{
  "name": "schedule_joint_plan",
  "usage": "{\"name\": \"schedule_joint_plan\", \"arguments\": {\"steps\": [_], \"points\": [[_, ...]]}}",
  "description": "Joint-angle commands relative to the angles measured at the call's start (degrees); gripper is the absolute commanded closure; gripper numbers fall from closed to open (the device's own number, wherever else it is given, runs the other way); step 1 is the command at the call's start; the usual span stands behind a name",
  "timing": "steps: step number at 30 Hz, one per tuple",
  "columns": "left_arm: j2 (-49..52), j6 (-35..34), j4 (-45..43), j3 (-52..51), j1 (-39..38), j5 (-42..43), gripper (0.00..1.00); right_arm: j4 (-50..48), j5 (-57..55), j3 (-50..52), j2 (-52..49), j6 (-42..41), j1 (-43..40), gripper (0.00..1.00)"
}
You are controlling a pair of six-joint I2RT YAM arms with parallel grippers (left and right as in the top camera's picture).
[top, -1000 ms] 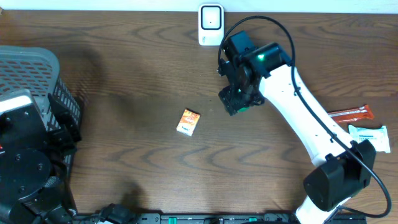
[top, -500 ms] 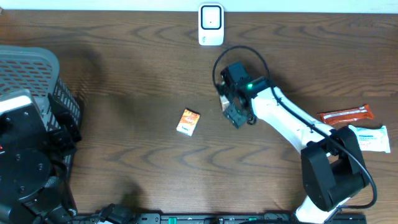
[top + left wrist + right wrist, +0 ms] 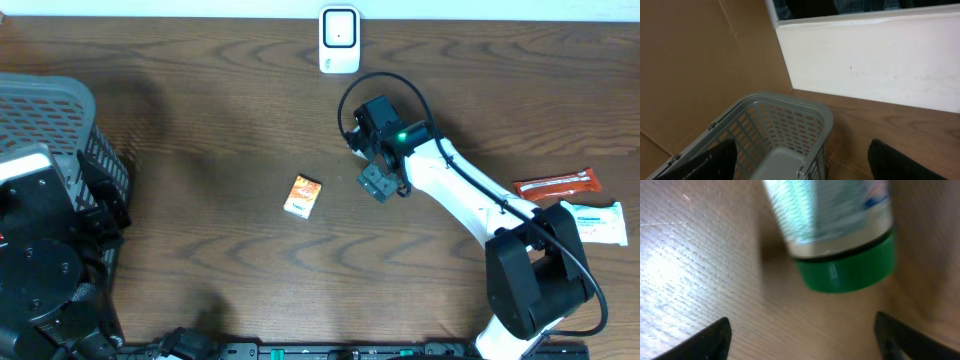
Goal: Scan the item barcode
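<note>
Green-capped white tube (image 3: 832,225), print blurred, lies on the worktop (image 3: 690,255) before the right gripper's (image 3: 802,332) parted fingers (touching neither); left gripper's (image 3: 802,160) fingers likewise spread, empty.

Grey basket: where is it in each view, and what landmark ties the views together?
Overhead: grey basket at the far left edge, upper half.
Left wrist: lower left to centre, its rim and slotted wall facing the camera.
Right wrist: not in it; only a green-capped tube on the wood.
Shared landmark: the brown wooden table top, seen in all three views.
</note>
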State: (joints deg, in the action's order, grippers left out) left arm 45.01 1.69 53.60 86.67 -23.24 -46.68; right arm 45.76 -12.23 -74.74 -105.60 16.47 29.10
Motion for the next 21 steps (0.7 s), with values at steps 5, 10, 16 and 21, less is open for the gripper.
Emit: {"name": "schedule_joint_plan", "arguments": {"steps": [5,10,16,21], "points": [[0.1,-0.1,0.0,-0.2,0.2,-0.5,0.16,-4.3,-0.6,-6.9,1.2,-9.3,0.5,0.01],[0.1,-0.1,0.0,-0.2,0.2,-0.5,0.16,-10.3,2.3,-6.9,1.1,-14.2,0.2,0.13],[0.1,-0.1,0.0,-0.2,0.2,-0.5,0.16,-1.7,14.9,-7.8,1.1,-65.4,-4.1,0.01],[0.1,-0.1,0.0,-0.2,0.2,-0.5,0.16,-3.1,26.1,-7.8,1.1,-60.6,-7.0,0.01]]}}
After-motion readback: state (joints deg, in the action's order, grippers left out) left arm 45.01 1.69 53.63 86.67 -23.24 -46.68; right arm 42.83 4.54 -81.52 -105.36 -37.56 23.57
